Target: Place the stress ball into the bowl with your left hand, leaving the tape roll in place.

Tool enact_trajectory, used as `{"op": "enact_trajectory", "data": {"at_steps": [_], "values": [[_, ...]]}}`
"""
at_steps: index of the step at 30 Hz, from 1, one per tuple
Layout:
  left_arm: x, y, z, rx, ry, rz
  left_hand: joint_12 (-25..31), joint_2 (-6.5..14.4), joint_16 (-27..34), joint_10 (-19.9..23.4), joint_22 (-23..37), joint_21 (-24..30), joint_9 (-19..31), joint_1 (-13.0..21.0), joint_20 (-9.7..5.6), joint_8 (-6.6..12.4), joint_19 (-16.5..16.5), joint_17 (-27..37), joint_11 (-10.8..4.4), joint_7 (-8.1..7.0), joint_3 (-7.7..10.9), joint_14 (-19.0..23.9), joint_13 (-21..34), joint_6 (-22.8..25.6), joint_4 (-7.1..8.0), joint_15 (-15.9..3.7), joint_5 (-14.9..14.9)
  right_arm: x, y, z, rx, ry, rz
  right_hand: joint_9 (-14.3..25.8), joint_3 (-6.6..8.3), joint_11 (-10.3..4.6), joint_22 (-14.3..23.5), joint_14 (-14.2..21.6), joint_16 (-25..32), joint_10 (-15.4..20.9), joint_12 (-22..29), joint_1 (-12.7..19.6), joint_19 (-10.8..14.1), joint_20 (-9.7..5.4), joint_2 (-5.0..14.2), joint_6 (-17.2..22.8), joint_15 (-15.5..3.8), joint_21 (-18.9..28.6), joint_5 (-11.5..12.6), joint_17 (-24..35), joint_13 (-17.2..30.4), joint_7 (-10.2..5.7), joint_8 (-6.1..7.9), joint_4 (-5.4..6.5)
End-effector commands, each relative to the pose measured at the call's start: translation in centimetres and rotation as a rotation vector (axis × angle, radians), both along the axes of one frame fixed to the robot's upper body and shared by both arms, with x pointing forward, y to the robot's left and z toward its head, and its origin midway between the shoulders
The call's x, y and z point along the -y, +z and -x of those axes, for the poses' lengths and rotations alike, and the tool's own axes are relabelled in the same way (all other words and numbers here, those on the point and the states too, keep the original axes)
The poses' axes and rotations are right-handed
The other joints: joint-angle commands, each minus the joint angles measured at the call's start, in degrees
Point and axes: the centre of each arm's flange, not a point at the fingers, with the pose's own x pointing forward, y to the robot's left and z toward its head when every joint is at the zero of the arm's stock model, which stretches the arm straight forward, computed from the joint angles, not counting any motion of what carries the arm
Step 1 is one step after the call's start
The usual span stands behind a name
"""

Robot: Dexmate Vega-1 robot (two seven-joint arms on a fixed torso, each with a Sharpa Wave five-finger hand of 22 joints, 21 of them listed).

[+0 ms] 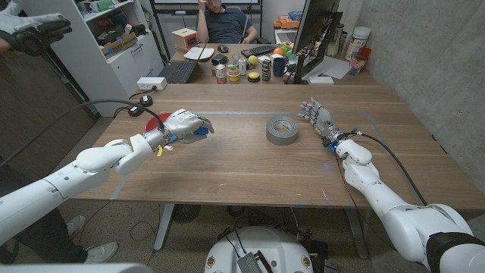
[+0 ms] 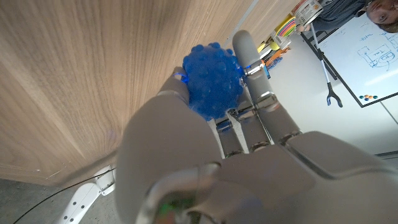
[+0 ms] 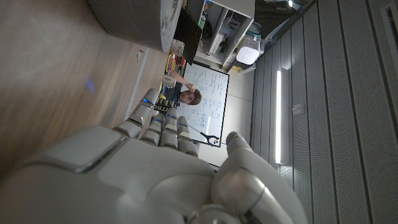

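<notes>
Left hand [image 1: 184, 126] grasps blue stress ball [image 2: 212, 79], held just above surface [image 1: 227, 163]. Red bowl [image 1: 157, 121] directly behind hand, toward far-left edge. Tape roll [image 1: 282, 130] well apart rightward, beside released right hand [image 1: 320, 117].

The left hand [image 1: 184, 126] is holding the stress ball [image 1: 198, 133] above the desk [image 1: 250, 171], right beside the bowl [image 1: 154, 121] lying behind it on the robot's left side. The tape roll [image 1: 282, 130] is sitting mid-desk, with the right hand [image 1: 319, 117] standing just to its right.
</notes>
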Motion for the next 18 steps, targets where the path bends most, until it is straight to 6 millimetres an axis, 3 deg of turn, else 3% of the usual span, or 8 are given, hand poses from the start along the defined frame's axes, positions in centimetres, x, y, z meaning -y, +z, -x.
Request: {"op": "enact_trajectory", "data": {"at_steps": [1, 18], "values": [[-3.0, 0.8, -1.0, 0.032, 0.084, 0.075, 0.4, 0.1, -0.3, 0.6, 0.0, 0.2, 0.2, -0.5, -6.28, -0.25, -0.8, 0.0, -0.33, 0.02, 0.13, 6.0, 0.3, 0.5, 0.22, -13.41, 0.4, -0.4, 0.4, -0.4, -0.001, 0.009, 0.014, 0.2, 0.06, -0.15, 0.1, 0.5, -0.1, 0.6, 0.4, -0.1, 0.8, -1.85, -0.34, 0.5, -0.03, -0.4, 0.4, 0.1, 0.2, 0.06, 0.44, 0.42], [-5.7, 1.9, -2.7, 0.041, 0.192, 0.152, 1.3, 0.3, -1.1, 1.6, 0.0, 0.4, 0.2, -0.7, -6.33, -0.49, -0.7, -0.3, -0.18, 1.03, 0.26, 6.8, 0.6, 2.0, 0.42, -13.44, 0.5, -0.5, 0.1, -0.4, -0.002, 0.008, 0.011, 0.2, 0.00, -0.21, 0.1, 0.5, -0.1, 0.6, 0.4, -0.2, 0.9, -1.82, -0.46, 0.5, -0.04, -0.7, 0.4, 0.1, 0.2, 0.04, 0.44, 0.49]]}}
